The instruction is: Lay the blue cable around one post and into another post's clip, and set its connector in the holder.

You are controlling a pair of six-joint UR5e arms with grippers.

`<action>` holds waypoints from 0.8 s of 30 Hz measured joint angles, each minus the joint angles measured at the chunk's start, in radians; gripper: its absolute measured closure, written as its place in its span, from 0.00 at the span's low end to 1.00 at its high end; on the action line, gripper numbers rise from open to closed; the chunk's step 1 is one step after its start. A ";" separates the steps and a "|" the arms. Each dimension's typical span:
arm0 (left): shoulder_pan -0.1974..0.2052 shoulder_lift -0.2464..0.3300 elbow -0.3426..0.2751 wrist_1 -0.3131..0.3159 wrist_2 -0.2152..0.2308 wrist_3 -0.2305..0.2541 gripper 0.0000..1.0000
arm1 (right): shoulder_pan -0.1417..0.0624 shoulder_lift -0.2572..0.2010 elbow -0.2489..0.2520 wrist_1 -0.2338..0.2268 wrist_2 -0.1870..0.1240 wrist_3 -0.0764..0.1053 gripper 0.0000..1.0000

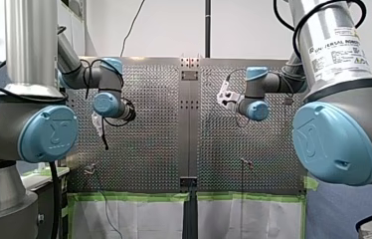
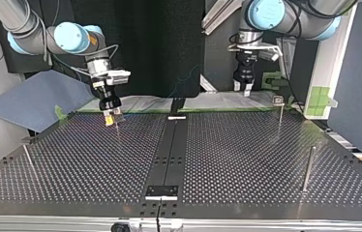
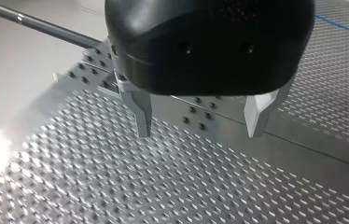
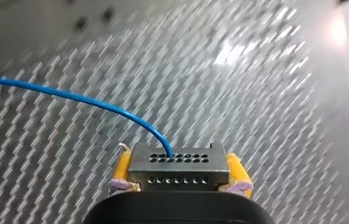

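My right gripper (image 4: 180, 173) is clamped on the connector (image 4: 178, 161). Its long axis runs from pad to pad, and its holed face points back toward the wrist camera. The blue cable (image 4: 84, 99) leaves that face and bends sideways. In the top view this gripper hangs at ten o'clock from the table's middle, well clear of it. My left gripper (image 3: 203, 119), at one o'clock, gapes wide and holds nothing.
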 joint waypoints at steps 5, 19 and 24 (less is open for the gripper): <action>-0.049 -0.037 0.049 0.049 -0.037 -0.041 0.00 | 0.023 -0.044 -0.044 0.044 -0.015 -0.001 1.00; -0.185 -0.077 0.072 0.152 -0.032 -0.176 0.00 | 0.068 -0.146 -0.130 0.155 -0.021 0.007 1.00; -0.228 -0.077 0.073 0.174 -0.007 -0.225 0.00 | 0.079 -0.148 -0.132 0.198 -0.023 0.010 1.00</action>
